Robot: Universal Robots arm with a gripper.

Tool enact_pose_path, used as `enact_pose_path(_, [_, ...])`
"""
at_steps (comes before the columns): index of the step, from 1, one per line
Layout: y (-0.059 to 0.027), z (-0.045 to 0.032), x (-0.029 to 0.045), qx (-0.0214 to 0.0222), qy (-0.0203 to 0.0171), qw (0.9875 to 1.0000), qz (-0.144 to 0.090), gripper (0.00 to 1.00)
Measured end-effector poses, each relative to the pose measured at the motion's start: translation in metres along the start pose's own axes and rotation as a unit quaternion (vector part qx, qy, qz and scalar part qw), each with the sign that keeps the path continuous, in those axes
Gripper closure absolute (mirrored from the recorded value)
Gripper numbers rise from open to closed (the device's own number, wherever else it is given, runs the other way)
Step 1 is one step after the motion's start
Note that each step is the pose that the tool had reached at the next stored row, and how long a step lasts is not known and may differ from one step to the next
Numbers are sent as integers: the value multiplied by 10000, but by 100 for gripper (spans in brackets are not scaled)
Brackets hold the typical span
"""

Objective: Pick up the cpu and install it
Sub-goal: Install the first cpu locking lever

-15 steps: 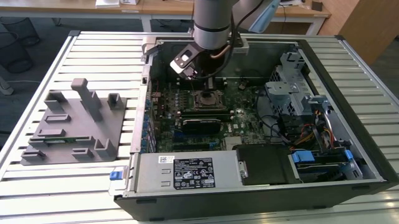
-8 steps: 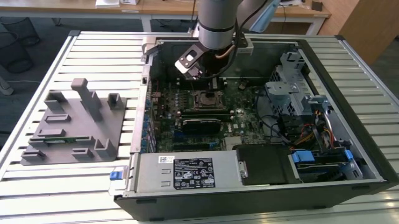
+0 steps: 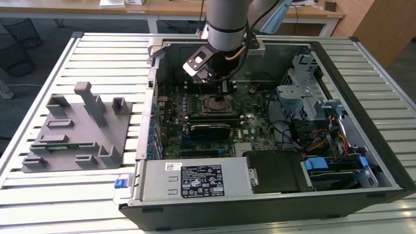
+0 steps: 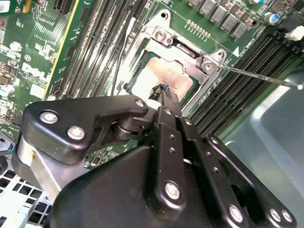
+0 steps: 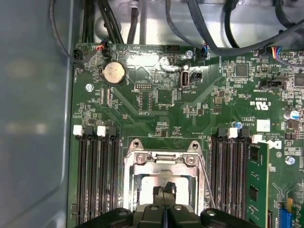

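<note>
Black jointed tool (image 4: 164, 89), fingers pressed together, tips at the flat silvery square cpu (image 4: 180, 78) lying in the shiny metal-framed socket (image 4: 164, 35).

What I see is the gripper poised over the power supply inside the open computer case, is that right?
Not quite: the gripper is over the socket with the cpu in it, inside the open computer case; the first wrist view shows it.

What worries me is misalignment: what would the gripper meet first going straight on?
The chip lying in the socket; the gripper points at its middle, though the gap between them is unclear.
</note>
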State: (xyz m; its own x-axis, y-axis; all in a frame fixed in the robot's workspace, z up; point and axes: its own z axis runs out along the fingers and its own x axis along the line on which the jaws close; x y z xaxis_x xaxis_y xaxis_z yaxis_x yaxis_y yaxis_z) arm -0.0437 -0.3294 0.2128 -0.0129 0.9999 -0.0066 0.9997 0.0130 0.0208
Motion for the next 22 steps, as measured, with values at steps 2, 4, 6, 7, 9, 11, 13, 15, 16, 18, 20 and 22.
enact_pose_path(2, [1, -33, 0, 0, 0, 10000, 0, 89])
enact_pose_path(4, [2, -84, -1, 0, 0, 10000, 0, 89])
enact_pose_path(6, [3, -134, -1, 0, 0, 10000, 0, 89])
enact_pose_path(7, [3, -158, -1, -1, 1, 10000, 0, 89])
enact_pose_path(9, [4, -214, -2, 0, 0, 10000, 0, 89])
enact_pose_path(11, [6, -278, -2, 0, 0, 10000, 0, 89])
enact_pose_path(13, [7, -349, -2, 0, 0, 10000, 0, 89])
enact_pose_path(15, [9, -436, -3, -1, -1, 10000, 0, 89])
enact_pose_path(16, [10, -481, -3, -2, -1, 10000, 0, 89])
enact_pose_path(18, [11, -555, -4, -4, -8, 10000, -1, 89])
enact_pose_path(20, [10, -608, -4, -8, -13, 10000, -1, 89])
enact_pose_path(22, [9, -614, -4, -10, -11, 10000, -92, 89])
